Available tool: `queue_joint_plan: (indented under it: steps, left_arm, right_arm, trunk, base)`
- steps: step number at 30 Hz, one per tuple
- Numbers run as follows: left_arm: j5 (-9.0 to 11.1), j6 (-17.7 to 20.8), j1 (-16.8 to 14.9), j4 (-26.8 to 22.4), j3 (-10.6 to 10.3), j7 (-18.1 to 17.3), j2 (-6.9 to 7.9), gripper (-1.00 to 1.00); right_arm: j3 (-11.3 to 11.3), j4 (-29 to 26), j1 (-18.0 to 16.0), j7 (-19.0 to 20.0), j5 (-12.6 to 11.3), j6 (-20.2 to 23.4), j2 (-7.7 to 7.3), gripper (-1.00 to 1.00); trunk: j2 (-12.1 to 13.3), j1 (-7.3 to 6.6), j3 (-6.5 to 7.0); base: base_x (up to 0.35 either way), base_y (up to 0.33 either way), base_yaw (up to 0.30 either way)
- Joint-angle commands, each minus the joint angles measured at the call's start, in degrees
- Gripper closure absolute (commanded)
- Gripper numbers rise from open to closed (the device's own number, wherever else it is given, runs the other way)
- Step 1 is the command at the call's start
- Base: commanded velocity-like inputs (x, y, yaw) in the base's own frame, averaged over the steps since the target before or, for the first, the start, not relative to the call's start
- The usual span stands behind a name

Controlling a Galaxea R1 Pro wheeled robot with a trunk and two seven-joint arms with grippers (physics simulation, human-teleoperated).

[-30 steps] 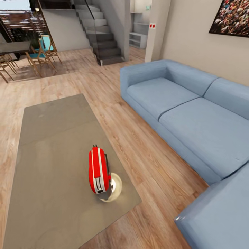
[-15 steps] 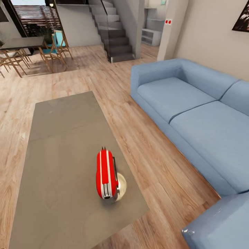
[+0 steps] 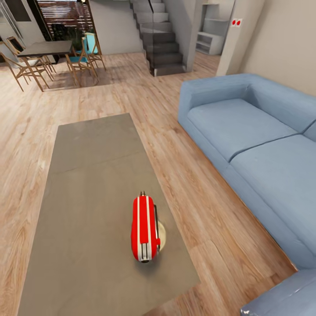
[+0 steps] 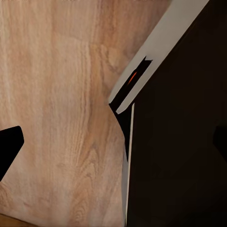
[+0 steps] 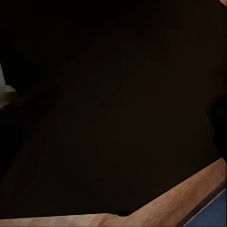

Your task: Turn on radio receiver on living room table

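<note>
Red against grey, the radio receiver (image 3: 145, 229) stands on edge near the near right corner of the tabletop (image 3: 87, 184), its dial face turned toward the sofa (image 3: 245, 145). Over the last second the whole head view has swung: the radio now sits lower and nearer the picture's centre, and the dining chairs (image 3: 79, 57) have slid in at the far left, so the camera has turned and the radio itself looks unmoved. I judge the robot is squaring up for a reach. The radio stands close to the tabletop's right edge; a lane of plank floor (image 3: 197, 193) lies open between tabletop and sofa. Whether either tool is wide or narrow, I cannot tell.
</note>
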Motion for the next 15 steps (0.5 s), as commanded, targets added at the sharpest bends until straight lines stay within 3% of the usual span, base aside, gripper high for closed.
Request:
queue_joint_plan:
  steps: [1, 9, 15]
  left_arm:
    - [0.0, 0.0, 0.0, 0.0, 0.0, 0.0, 0.0, -1.0]
    - [0.0, 0.0, 0.0, 0.0, 0.0, 0.0, 0.03, -1.0]
    - [0.0, 0.0, 0.0, 0.0, -0.1, 0.0, -0.2, -1.0]
  right_arm:
    - [0.0, 0.0, 0.0, 0.0, 0.0, 0.0, 0.0, -1.0]
    - [0.1, 0.0, 0.0, 0.0, 0.1, 0.1, 0.03, -1.0]
    - [0.1, -0.1, 0.0, 0.1, 0.2, 0.1, -0.08, -1.0]
  trunk:
    - [0.0, 0.0, -0.07]
    - [0.0, 0.0, -0.19]
    - [0.0, 0.0, -0.19]
  base:
    - [0.145, 0.0, 0.168]
    - [0.187, 0.0, 0.039]
    - [0.028, 0.0, 0.0]
